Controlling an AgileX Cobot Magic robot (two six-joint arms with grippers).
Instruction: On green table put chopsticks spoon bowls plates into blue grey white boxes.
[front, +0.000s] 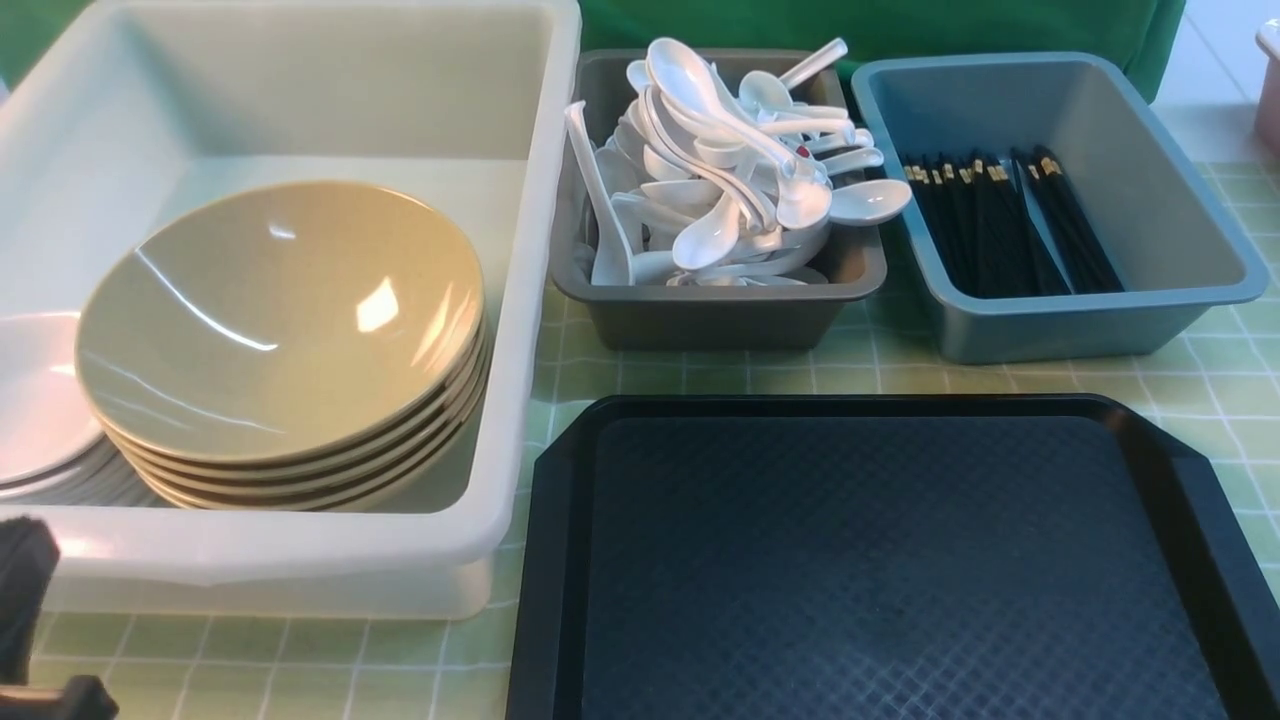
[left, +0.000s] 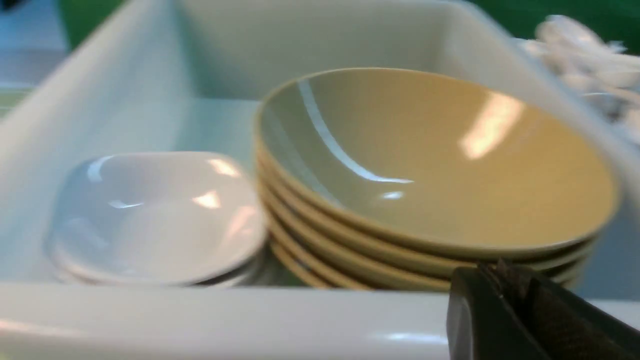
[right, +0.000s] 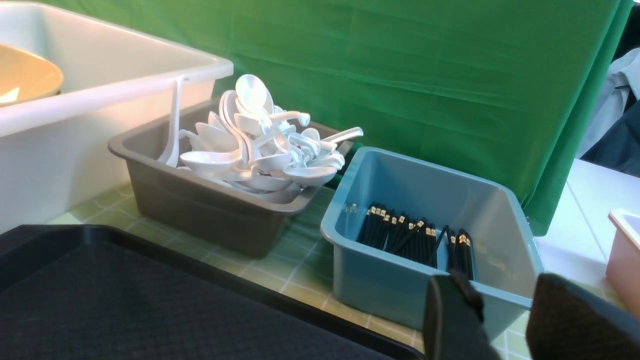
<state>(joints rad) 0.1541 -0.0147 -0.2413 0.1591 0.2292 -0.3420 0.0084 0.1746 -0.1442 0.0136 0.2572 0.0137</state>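
A stack of olive-tan bowls (front: 280, 320) stands in the large white box (front: 540, 200), with white plates (front: 35, 400) piled beside it on the left. White spoons (front: 730, 170) fill the grey box (front: 715, 315). Black chopsticks (front: 1000, 220) lie in the blue box (front: 1080, 320). All three boxes stand on the green table (front: 1230, 380). My left gripper (left: 505, 272) is shut and empty, just outside the white box's near rim (left: 200, 310), in front of the bowls (left: 435, 160). My right gripper (right: 505, 290) is open and empty, well short of the blue box.
A black textured tray (front: 880, 560) lies in front of the grey and blue boxes with nothing on it. A pink container (right: 625, 255) sits at the far right edge. A green curtain (right: 425, 75) hangs behind the boxes.
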